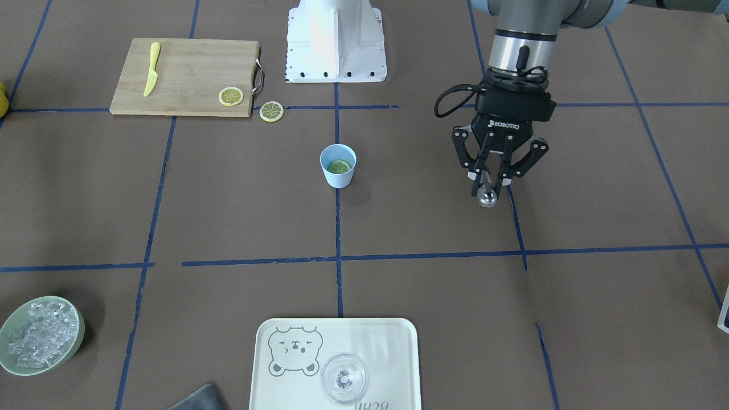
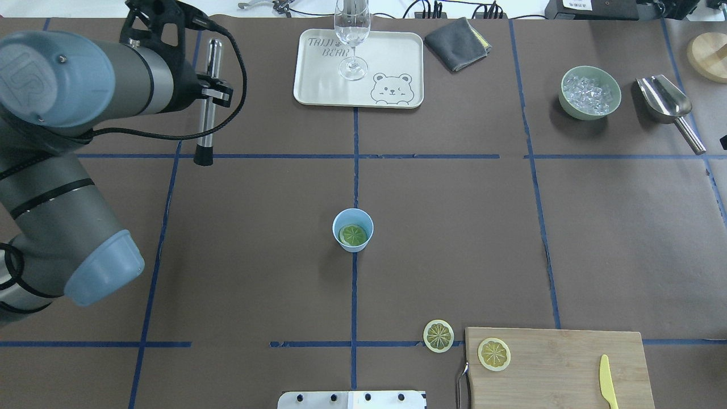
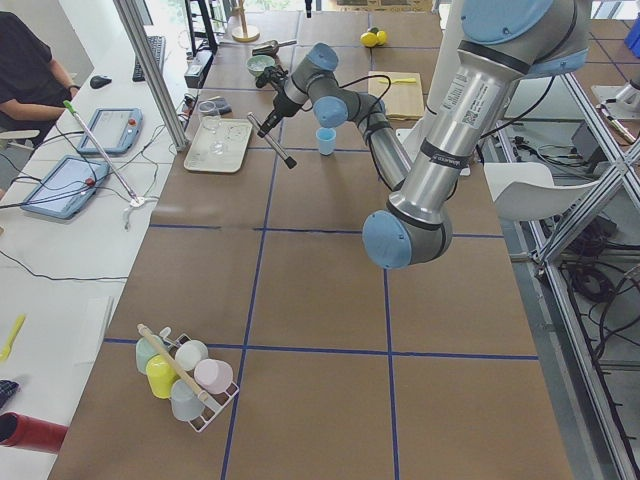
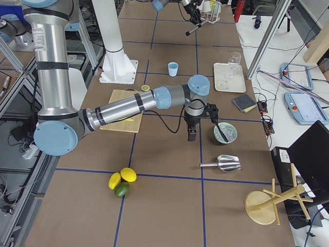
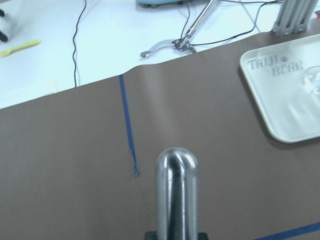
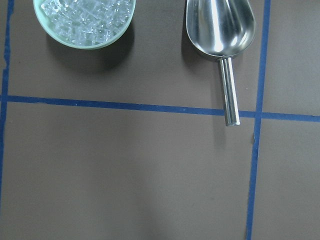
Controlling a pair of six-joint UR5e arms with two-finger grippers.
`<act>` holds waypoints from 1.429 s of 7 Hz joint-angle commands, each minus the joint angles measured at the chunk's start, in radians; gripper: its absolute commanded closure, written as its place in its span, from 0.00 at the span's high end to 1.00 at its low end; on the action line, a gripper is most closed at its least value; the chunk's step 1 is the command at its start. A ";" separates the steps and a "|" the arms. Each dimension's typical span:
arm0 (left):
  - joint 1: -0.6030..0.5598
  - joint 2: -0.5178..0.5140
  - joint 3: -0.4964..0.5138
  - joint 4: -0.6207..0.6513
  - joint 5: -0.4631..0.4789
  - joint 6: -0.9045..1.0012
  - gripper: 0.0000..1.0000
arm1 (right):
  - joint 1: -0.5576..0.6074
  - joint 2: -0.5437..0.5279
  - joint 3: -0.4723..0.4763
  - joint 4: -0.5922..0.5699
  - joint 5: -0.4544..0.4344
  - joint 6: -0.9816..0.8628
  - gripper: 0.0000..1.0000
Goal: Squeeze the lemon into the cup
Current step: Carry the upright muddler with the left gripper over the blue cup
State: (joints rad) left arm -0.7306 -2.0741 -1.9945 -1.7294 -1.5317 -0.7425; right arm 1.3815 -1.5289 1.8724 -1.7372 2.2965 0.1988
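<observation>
1. While the left gripper [image 1: 487, 181] hangs above the table on the robot's left side, its fingers are pressed onto a metal rod [image 1: 487, 197], whose rounded chrome tip points away from the wrist.
2. The cup [image 1: 338, 166] stands upright mid-table on the blue tape line that runs out from the robot's base [image 1: 336, 42]. It is well apart from the left gripper and the rod.
3. The lemon [image 1: 339, 167] lies flat inside the cup, low down, with its segmented face up.
4. Two more slices sit on the robot's right, near the base. One slice [image 2: 494, 354] lies on the corner of the wooden cutting board [image 2: 562, 352]. The other slice [image 2: 438, 336] is on the table just beside the board's metal handle. A yellow knife [image 2: 608, 389] lies at the board's other end.
5. Across the table from the robot, a pale tray [image 2: 397, 51] with a bear drawing carries a clear glass [image 2: 352, 40]. A grey cloth [image 2: 457, 37] lies just beside the tray.
6. At the far right are a green bowl of ice [image 2: 589, 92] and a metal scoop [image 2: 667, 105], near each other but apart.
7. The right gripper [image 4: 191, 134] shows only in the two side views, hanging near the bowl of ice. Whether its fingers are spread or pressed together cannot be told.
</observation>
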 commanded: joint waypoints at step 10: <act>0.341 -0.034 0.023 -0.422 0.607 -0.284 0.00 | 0.238 -0.148 -0.013 0.001 0.000 -0.239 1.00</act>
State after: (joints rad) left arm -0.4051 -2.1100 -1.9797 -2.1202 -0.9505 -1.0317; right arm 1.5983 -1.6822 1.8620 -1.7365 2.2926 -0.0418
